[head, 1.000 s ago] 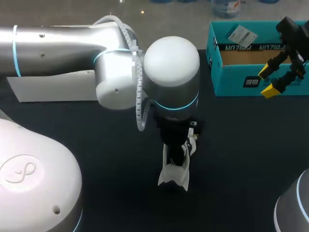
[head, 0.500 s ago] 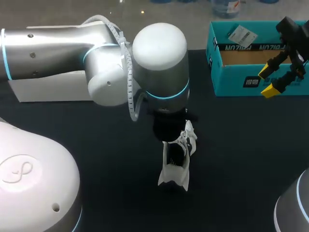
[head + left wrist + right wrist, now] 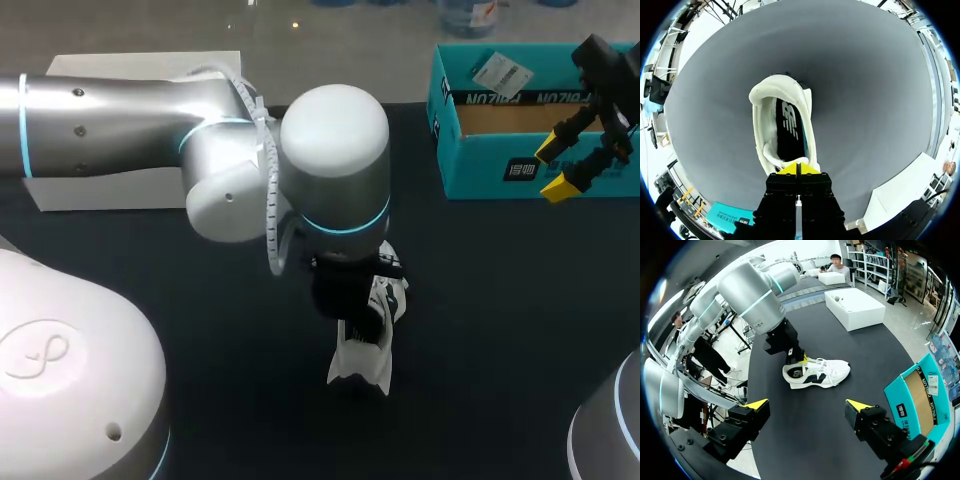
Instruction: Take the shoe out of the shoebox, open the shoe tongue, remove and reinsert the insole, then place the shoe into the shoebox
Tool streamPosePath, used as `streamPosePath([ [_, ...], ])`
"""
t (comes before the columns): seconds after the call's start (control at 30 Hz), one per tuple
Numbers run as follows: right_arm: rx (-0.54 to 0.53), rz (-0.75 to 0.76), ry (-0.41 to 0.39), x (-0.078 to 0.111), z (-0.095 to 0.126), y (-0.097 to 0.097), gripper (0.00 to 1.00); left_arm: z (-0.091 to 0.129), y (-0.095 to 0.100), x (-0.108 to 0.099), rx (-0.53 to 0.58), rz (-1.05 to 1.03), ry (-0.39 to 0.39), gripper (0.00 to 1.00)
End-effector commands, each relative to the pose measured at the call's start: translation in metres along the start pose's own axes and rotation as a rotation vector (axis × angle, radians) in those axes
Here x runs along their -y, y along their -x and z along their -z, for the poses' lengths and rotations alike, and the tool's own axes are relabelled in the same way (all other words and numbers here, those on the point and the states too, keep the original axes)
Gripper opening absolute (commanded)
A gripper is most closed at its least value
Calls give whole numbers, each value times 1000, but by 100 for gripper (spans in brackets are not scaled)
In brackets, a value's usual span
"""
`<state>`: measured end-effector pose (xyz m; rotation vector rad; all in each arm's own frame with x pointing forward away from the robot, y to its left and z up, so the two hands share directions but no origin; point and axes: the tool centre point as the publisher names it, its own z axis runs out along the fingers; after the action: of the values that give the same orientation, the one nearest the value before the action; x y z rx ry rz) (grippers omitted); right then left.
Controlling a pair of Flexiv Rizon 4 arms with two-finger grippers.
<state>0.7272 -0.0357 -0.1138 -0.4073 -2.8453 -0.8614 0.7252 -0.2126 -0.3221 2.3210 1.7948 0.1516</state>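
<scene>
The left gripper [image 3: 797, 168] has its yellow tips pressed tight together right over the tongue end of the white shoe [image 3: 760, 131]. Whether they nip anything cannot be told. The shoe lies on the table directly beneath it, heel farthest ahead. The right gripper [image 3: 552, 168] hangs wide open and empty high above the table.

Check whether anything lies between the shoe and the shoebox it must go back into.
Nothing visible lies on the table between the white shoe and the teal shoebox. Only the right gripper, open, hangs well above the box's height, in the head view in front of its wall, toward the end farther from the shoe.
</scene>
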Motion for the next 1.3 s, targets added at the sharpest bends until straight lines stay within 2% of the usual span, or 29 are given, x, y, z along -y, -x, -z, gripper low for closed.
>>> streamPosePath([
  [0.03,-1,0,-3,-1,-1,1,100,-3,-2,2,4,0,0,0],
  [0.27,-1,0,-3,-1,-1,1,100,9,2,-13,31,20,37,0],
  [0.57,-1,0,-3,-1,-1,1,100,-5,11,-27,41,52,35,0],
  [1.0,-1,0,-3,-1,-1,1,100,-31,7,-2,20,36,13,0],
  [1.13,-1,0,-3,-1,-1,1,100,-29,4,1,17,30,13,0],
  [1.3,-1,0,-3,-1,-1,1,100,-14,2,-4,40,103,2,0],
])
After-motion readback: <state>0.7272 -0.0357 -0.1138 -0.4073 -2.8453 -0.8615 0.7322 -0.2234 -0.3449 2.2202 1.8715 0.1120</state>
